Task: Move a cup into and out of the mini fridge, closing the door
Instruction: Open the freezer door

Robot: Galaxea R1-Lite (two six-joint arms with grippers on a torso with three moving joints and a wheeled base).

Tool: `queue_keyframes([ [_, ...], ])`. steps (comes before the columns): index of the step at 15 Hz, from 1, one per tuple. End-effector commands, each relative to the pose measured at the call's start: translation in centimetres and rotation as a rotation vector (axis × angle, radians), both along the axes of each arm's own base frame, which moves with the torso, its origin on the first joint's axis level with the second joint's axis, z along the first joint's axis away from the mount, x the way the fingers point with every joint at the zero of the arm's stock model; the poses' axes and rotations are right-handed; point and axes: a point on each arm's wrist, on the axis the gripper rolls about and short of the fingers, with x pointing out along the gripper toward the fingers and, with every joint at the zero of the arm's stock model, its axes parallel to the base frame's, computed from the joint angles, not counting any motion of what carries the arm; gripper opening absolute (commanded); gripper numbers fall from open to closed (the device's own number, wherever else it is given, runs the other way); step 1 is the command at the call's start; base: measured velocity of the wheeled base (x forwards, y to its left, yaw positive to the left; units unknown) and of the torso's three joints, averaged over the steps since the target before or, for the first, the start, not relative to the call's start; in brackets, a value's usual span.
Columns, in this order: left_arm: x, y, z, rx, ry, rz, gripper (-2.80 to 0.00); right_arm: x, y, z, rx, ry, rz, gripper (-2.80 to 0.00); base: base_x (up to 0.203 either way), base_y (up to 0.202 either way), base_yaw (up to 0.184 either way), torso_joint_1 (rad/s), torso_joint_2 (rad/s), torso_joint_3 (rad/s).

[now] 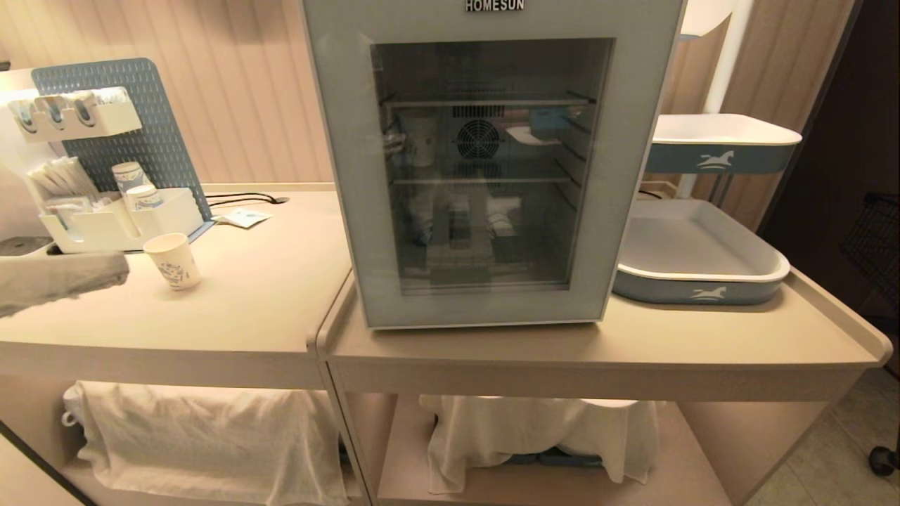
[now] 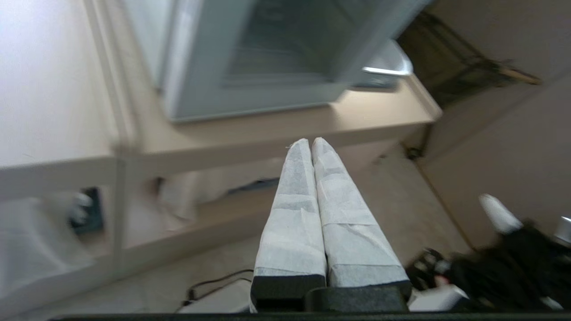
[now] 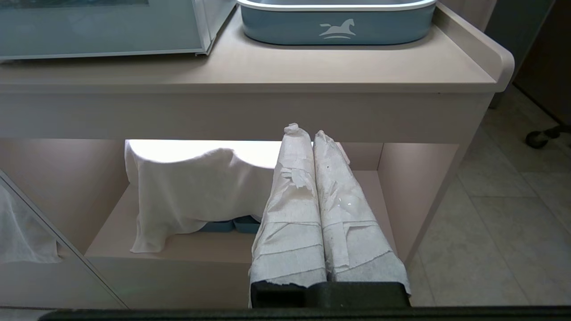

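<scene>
The mini fridge [image 1: 492, 161], marked "HOMESUN", stands on the counter [image 1: 267, 295] with its door [image 1: 485, 309] closed. Well to its left stands the cup [image 1: 173, 261], upright, in front of a white organiser [image 1: 119, 225] holding more cups. To its right lies an empty blue-sided tray [image 1: 696, 281]. The left claw [image 1: 105, 270], pressed shut and empty, is just beside the cup; the right claw [image 3: 304, 133], also shut and empty, sits below the counter
</scene>
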Motion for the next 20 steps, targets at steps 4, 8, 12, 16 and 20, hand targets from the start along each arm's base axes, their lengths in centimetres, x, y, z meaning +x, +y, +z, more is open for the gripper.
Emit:
queue_keyframes([
  [4,6.4,1.8,-1.8,0.012,0.069,-0.052,-2.8,0.0,0.0,0.0,0.0,0.001,0.0,-2.8,0.0,0.0,0.0,0.0,0.0,0.0],
  [8,9.0,3.2,-3.1,0.075,0.076,-0.048,-2.8,0.0,0.0,0.0,0.0,-0.001,0.0,-2.8,0.0,0.0,0.0,0.0,0.0,0.0],
  [12,10.4,3.9,-3.1,0.113,0.06,-0.045,-2.8,0.0,0.0,0.0,0.0,0.001,0.0,-2.8,0.0,0.0,0.0,0.0,0.0,0.0],
  [16,12.3,4.3,-3.3,0.117,0.077,-0.039,-2.8,0.0,0.0,0.0,0.0,0.0,0.0,-2.8,0.0,0.0,0.0,0.0,0.0,0.0],
  [20,13.6,4.6,-4.2,0.113,0.111,-0.037,-2.8,0.0,0.0,0.0,0.0,0.002,0.0,-2.8,0.0,0.0,0.0,0.0,0.0,0.0],
])
